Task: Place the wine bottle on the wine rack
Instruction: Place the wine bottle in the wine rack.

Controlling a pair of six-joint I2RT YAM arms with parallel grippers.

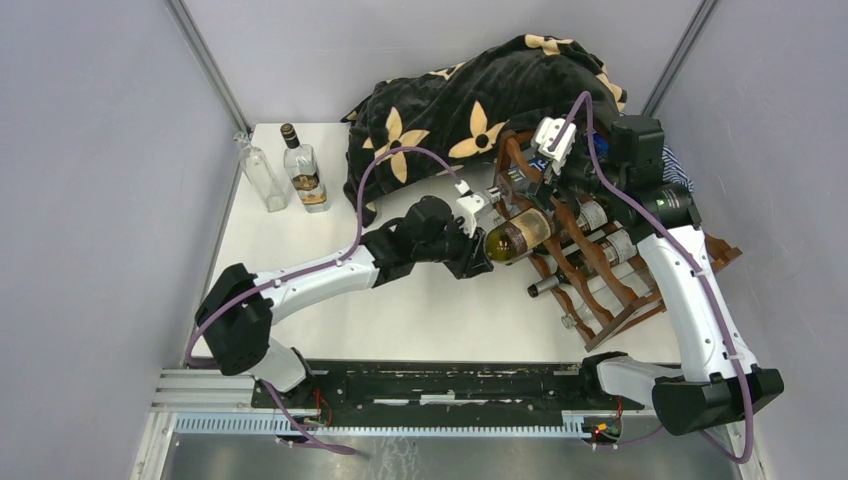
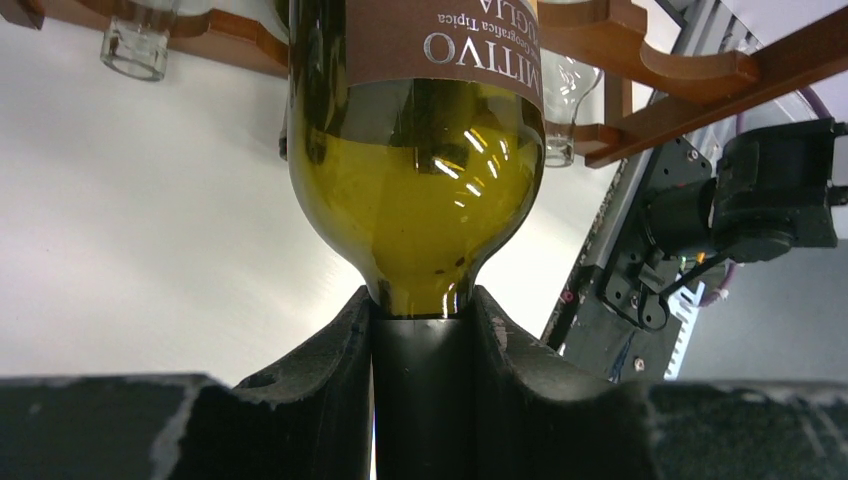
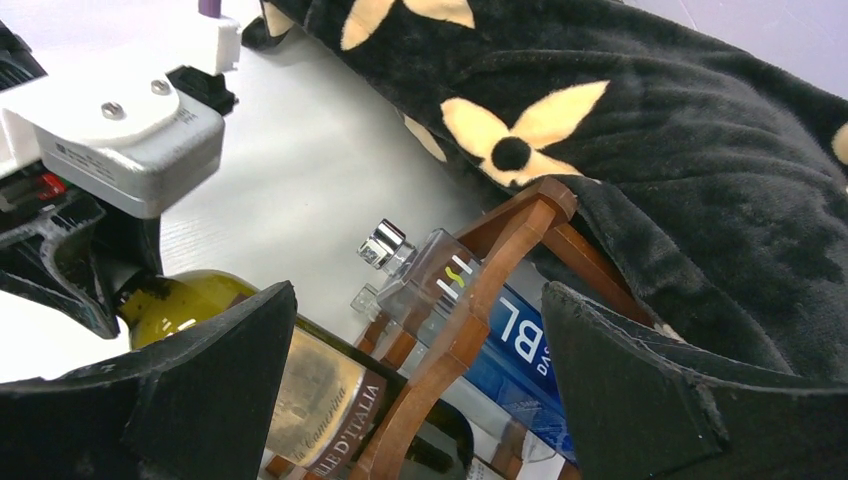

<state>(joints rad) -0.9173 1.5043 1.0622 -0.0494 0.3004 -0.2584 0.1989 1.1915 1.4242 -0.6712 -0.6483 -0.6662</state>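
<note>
1. We see the wine bottle (image 1: 518, 237) lying nearly flat at the left end of the wine rack (image 1: 600, 270), above the white table (image 1: 330, 300).
2. Its long axis runs left to right in the top view. The neck points left, toward the left arm, and the base points right, into the rack.
3. The left gripper (image 1: 480, 250) is clamped on the dark neck of the bottle. In the left wrist view both fingers (image 2: 330, 370) press the neck from the two sides, just under the olive-green shoulder.
4. In the same view the labelled body crosses the scalloped rails of the rack. We cannot tell if it rests on a rail.
5. The right gripper (image 1: 553, 140) hangs over the far upper end of the rack with its jaws wide apart and nothing between them.
6. In the right wrist view a clear bottle with a blue label (image 3: 520, 350) lies in the rack beside the wine bottle.
7. A black blanket with tan flowers (image 1: 470, 100) lies behind the rack and touches it.
8. Two upright bottles (image 1: 285, 172) stand at the far left corner of the table, well apart from the rack.
</note>
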